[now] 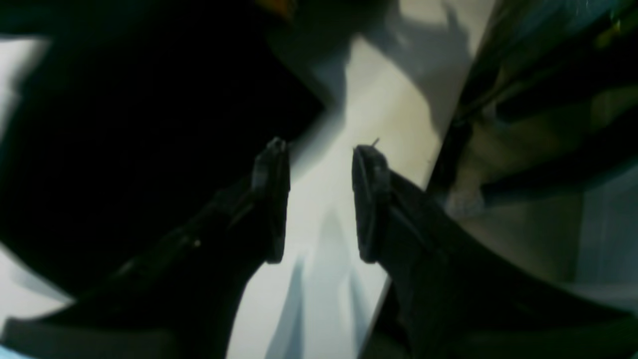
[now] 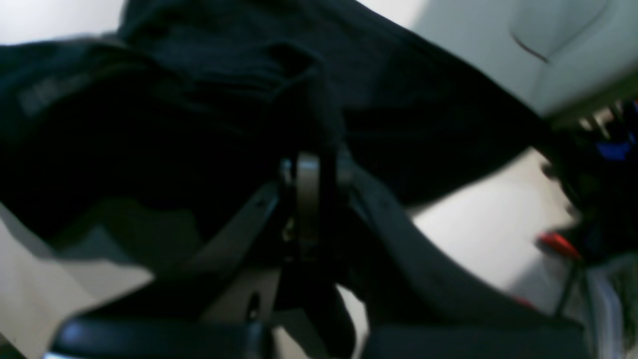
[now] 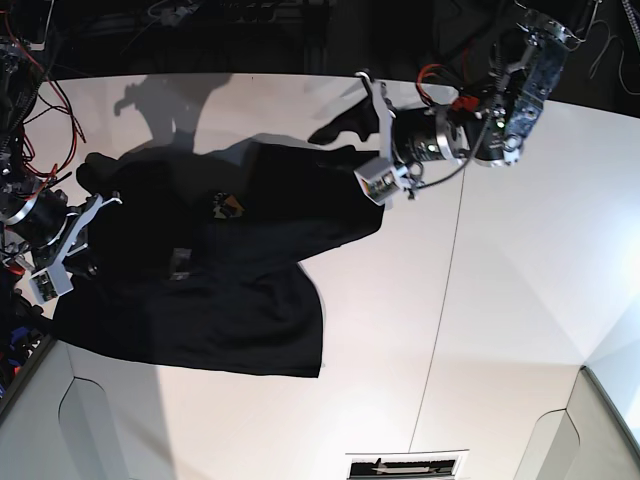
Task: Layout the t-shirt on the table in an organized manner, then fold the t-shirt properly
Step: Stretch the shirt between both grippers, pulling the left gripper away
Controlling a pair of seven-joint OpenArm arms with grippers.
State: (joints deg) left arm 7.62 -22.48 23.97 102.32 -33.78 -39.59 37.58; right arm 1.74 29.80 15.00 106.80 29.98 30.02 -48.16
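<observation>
**Trainee:** Where do my grippers stand?

**Coach:** Your right gripper [image 2: 308,199] has its jaws pinched together on a fold of the t-shirt [image 3: 200,270]; in the right wrist view the black cloth bunches up between them. In the base view that gripper sits at the table's [image 3: 500,300] left edge, right against the shirt. Your left gripper [image 1: 319,199] has its jaws apart with nothing between them, only bare white tabletop showing in the gap. The shirt's edge lies just beside one finger [image 1: 271,199], on that view's left.

**Trainee:** And the shirt itself?

**Coach:** It is spread loosely across the left half of the table, rumpled, with a small patch of the orange graphic [image 3: 228,205] showing. One end reaches up toward your left gripper near the far edge; the broad dark body lies towards your right gripper.

**Trainee:** How do I do this step well?

**Coach:** I'd judge you are still laying it out, not folding. Bring your left gripper over the cloth edge beside it and take a clean hem or corner, not a bunch of layers. Then draw your two grips apart evenly so the cloth flattens. Pull gently; a thin pinch may slip.
</observation>
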